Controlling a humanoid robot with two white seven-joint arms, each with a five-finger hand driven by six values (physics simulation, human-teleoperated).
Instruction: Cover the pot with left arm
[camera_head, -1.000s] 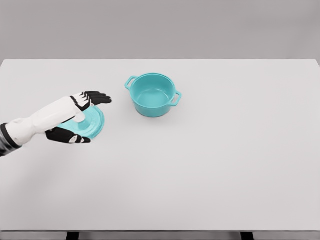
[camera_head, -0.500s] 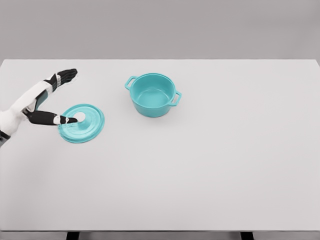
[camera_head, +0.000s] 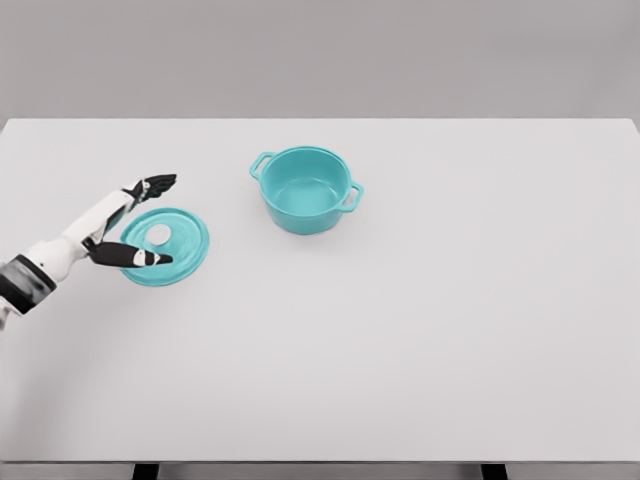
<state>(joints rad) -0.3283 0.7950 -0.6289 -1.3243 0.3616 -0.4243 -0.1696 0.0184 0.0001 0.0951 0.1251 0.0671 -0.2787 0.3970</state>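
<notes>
Your left hand (camera_head: 128, 222) has swung back beside the lid (camera_head: 166, 246) near the tabletop's (camera_head: 420, 330) left edge, fingers spread, grasping nothing, thumb over its rim; pot (camera_head: 305, 189) uncovered.

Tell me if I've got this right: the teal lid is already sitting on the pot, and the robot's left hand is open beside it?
Not quite. In the head view the lid lies flat on the table, left of the pot, which stands uncovered. The rest holds: the left hand is open at the lid, gripping nothing.
</notes>
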